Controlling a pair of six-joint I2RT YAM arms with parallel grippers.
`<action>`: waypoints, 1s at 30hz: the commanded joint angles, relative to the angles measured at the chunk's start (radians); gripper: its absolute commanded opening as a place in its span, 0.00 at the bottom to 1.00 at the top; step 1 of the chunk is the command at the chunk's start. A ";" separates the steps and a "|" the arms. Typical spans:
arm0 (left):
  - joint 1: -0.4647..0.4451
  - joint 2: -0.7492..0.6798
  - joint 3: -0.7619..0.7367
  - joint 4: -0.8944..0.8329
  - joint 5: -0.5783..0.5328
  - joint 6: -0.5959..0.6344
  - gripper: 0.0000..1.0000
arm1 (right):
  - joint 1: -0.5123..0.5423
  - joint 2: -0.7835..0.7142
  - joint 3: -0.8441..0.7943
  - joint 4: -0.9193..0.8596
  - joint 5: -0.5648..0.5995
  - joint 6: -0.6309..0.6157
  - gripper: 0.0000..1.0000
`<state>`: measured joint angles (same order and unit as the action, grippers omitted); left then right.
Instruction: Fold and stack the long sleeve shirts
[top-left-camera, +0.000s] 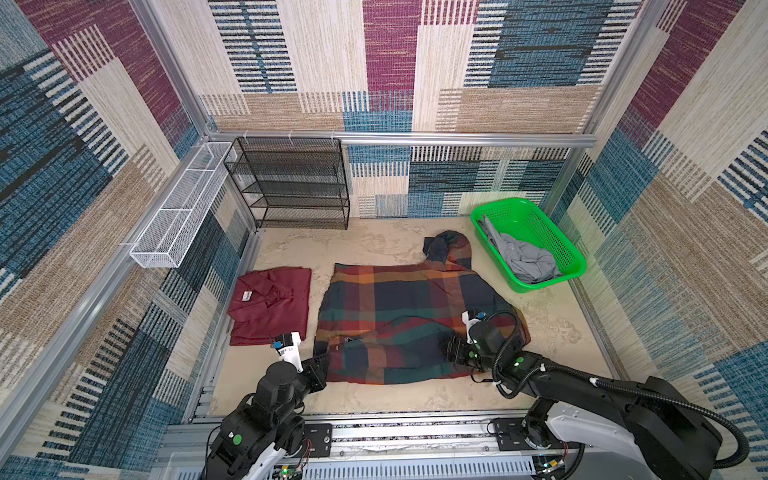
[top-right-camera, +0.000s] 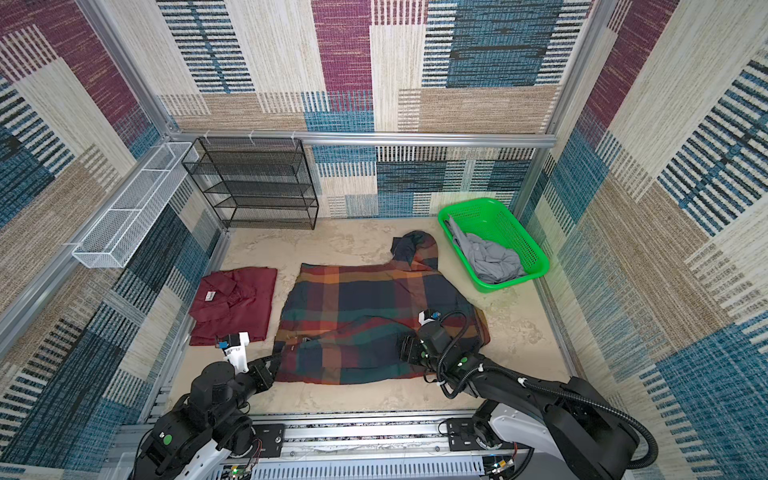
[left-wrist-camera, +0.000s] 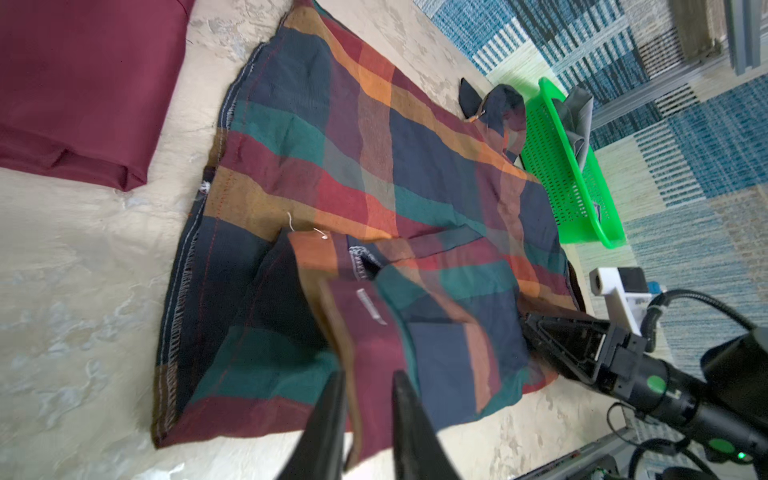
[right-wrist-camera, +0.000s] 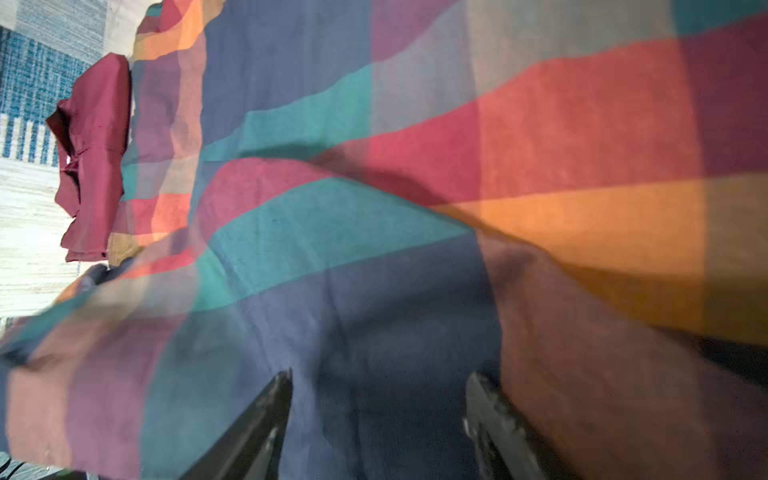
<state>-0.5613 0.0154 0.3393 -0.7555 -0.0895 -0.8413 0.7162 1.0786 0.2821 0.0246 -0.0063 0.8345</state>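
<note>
Plaid cloth is being folded: the plaid shirt is lying spread just beside the green basket, with one sleeve drawn across its body. The left gripper is holding the cuff edge above the table, its jaws just starting to open. The right gripper is hovering with jaws apart over the sleeve. Judged best: smoothing the sleeve flat before folding the body. The maroon shirt is lying folded, well apart from the basket; the grey shirt is lying inside it.
</note>
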 joint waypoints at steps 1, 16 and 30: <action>0.001 -0.002 0.016 -0.017 -0.032 -0.030 0.36 | 0.003 -0.012 -0.012 0.023 0.053 0.032 0.69; 0.000 0.163 0.049 0.191 0.063 -0.048 0.57 | 0.001 -0.231 0.212 -0.289 0.173 -0.043 0.74; -0.002 0.786 0.093 0.571 0.279 -0.028 0.55 | -0.242 -0.149 0.079 -0.310 0.083 0.019 0.73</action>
<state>-0.5632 0.7681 0.4385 -0.2928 0.1390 -0.8577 0.4953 0.9199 0.3779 -0.2615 0.0784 0.8078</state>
